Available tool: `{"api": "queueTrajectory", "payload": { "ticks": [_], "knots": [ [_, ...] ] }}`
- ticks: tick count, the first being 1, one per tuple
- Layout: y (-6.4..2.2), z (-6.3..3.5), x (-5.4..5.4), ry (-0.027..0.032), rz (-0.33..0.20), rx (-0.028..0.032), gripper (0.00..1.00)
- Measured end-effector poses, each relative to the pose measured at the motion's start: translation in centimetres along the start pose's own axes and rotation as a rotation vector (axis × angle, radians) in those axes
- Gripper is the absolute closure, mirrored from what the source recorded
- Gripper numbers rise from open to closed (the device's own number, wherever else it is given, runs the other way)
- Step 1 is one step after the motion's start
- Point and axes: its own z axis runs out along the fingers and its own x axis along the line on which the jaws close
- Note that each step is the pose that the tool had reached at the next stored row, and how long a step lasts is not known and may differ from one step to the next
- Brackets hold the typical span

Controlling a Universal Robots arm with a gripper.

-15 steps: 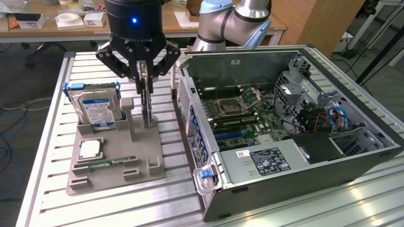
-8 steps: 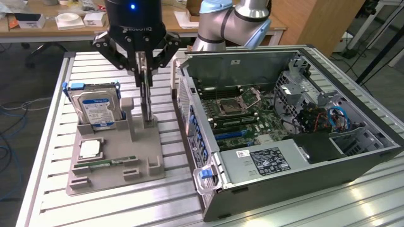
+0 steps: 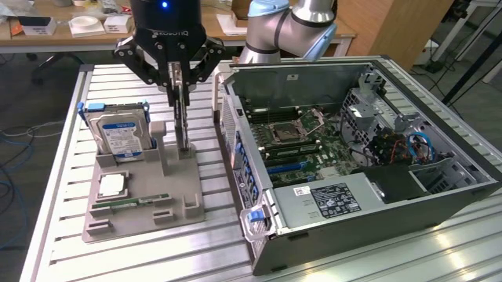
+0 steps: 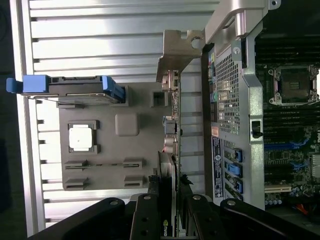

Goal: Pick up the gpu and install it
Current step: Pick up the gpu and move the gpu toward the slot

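Observation:
The gpu (image 3: pixel 183 126) is a thin dark card seen edge-on, standing upright over the grey holder (image 3: pixel 145 223) on the exterior view's left. My gripper (image 3: pixel 178 79) comes down from above and is shut on the card's upper edge. The card's lower end sits at the holder's slot; whether it still rests in it I cannot tell. In the wrist view the gpu (image 4: pixel 171 130) runs out from between my fingers (image 4: pixel 150 205), with its silver bracket (image 4: pixel 176 50) at the far end. The open computer case (image 3: pixel 314 61) lies just to the exterior view's right of the card.
On the grey holder (image 4: pixel 145 145) a hard drive (image 3: pixel 117 132) stands in blue rails, with a processor chip (image 3: pixel 112 185) and a green memory stick (image 3: pixel 129 202) lying nearby. The case's motherboard (image 3: pixel 302 147) faces up, with blue slots (image 3: pixel 286 169). The case back panel (image 4: pixel 235 90) is close beside the card.

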Motion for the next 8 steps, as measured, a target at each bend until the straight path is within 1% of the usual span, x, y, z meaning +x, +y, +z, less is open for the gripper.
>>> {"api": "queueTrajectory", "payload": {
  "ticks": [8],
  "knots": [
    [0.0,-0.01,-0.11,0.0002,0.0,0.0002,0.74]
  ]
}}
